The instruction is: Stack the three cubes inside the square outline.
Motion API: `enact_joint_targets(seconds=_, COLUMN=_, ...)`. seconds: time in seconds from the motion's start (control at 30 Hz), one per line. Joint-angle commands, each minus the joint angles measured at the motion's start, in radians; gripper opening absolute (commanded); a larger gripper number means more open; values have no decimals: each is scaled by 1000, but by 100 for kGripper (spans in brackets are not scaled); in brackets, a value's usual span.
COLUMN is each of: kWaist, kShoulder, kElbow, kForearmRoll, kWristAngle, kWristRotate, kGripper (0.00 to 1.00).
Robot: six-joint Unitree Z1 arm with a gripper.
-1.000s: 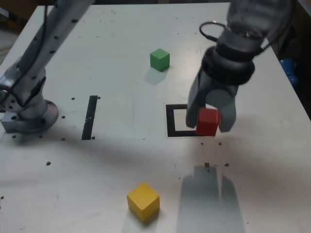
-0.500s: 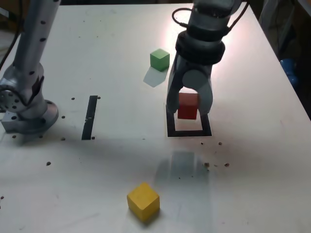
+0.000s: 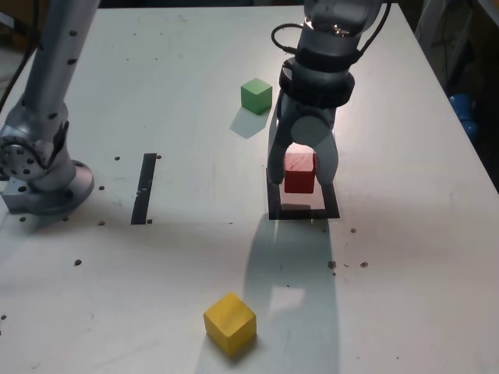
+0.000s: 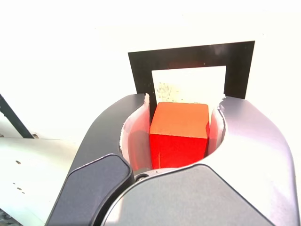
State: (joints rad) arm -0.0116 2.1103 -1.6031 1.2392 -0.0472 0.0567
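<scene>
The red cube [image 3: 299, 172] sits clamped between our gripper's [image 3: 302, 173] two grey jaws, one pressed against each side face, and it hangs over the square outline [image 3: 274, 204], above its white centre as the wrist view shows [image 4: 179, 134]; we cannot tell whether its underside touches the table. Starting nearest the exterior camera, the yellow cube [image 3: 230, 322] lies alone on the white table [image 3: 156, 280], well apart from the frame, with the arm's shadow falling just beside it on the exterior view's right. Further back comes the outline with our held cube, and off to the exterior view's left a thin black strip [image 3: 145, 188] and the arm's grey base [image 3: 43, 175]. Farthest back, the green cube [image 3: 256, 95] rests near the gripper's wrist, apart from the outline.
</scene>
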Motion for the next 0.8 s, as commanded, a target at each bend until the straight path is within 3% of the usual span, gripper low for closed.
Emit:
enact_joint_targets(seconds=0.0, kWaist=5, kShoulder=11, kElbow=5, kForearmRoll=-7, kWristAngle=-3, kWristRotate=5, kGripper=32)
enact_joint_targets(seconds=0.2, kWaist=11, kShoulder=23, kElbow=11, kForearmRoll=-24, kWristAngle=-8, kWristRotate=14, kGripper=37)
enact_joint_targets(seconds=0.43, kWaist=12, kShoulder=22, kElbow=29, kForearmRoll=-51, kWristAngle=-14, kWristRotate=26, kGripper=99)
enact_joint_targets(seconds=0.77, kWaist=9, kShoulder=-2, kElbow=37, kForearmRoll=-52, kWristAngle=-8, kWristRotate=26, kGripper=100)
